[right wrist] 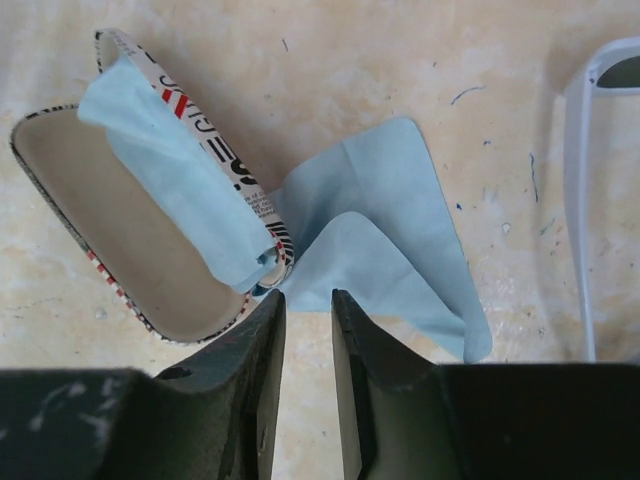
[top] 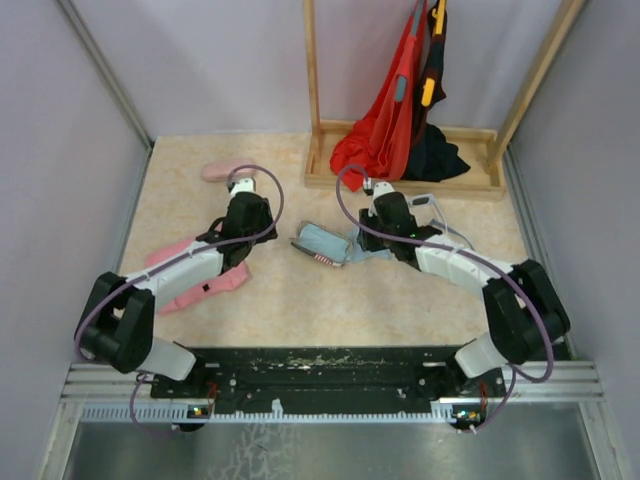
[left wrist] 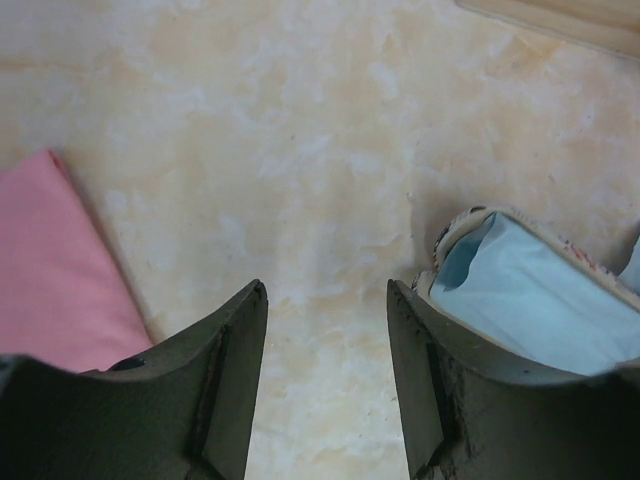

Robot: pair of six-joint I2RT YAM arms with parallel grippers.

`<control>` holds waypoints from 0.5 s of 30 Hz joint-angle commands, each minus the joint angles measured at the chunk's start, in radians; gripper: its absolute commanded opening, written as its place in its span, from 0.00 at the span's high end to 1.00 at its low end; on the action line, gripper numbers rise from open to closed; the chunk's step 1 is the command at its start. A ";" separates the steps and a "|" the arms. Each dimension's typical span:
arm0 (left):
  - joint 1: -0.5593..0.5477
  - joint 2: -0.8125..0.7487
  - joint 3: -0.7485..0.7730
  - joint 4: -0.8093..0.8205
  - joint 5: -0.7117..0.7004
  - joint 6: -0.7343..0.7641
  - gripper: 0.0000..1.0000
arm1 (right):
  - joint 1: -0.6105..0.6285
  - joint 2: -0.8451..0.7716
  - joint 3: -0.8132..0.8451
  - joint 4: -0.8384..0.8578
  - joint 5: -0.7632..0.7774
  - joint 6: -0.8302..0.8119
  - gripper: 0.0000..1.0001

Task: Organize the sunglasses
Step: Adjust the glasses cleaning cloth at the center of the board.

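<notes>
From my station the step in hand looks like clearing the light-blue cloth (right wrist: 390,220) that lies flat on the table (left wrist: 300,120) beside the open printed case (right wrist: 110,230); the right gripper (right wrist: 305,300) has its jaws only narrowly parted, bare table showing between them and nothing held, with the cloth's near edge just ahead of its tips; I would ease forward and down until one layer sits between the pads, then pinch, staying off the case's hinge, where a second cloth (right wrist: 170,170) is draped over the lid; the sunglasses (right wrist: 578,200), a pale-framed pair, lie on the table at the far right of the right wrist view, well apart from the jaws, so I would lift the cloth away from them; the other pair I cannot make out; the left gripper (left wrist: 325,290) hangs wide and empty between the pink case (left wrist: 50,270) and the printed one, well placed to steady the latter.
</notes>
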 commanded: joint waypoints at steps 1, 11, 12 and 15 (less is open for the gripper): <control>0.005 -0.072 -0.083 -0.028 -0.010 -0.034 0.43 | -0.013 0.068 0.055 0.029 -0.015 -0.022 0.76; 0.006 -0.140 -0.151 -0.041 0.007 -0.058 0.43 | -0.055 0.172 0.010 0.138 -0.155 0.045 0.90; 0.006 -0.141 -0.150 -0.041 0.007 -0.059 0.43 | -0.064 0.185 0.007 0.150 -0.166 0.049 0.91; 0.005 -0.152 -0.150 -0.043 0.010 -0.060 0.43 | -0.088 0.218 0.013 0.161 -0.170 0.052 0.91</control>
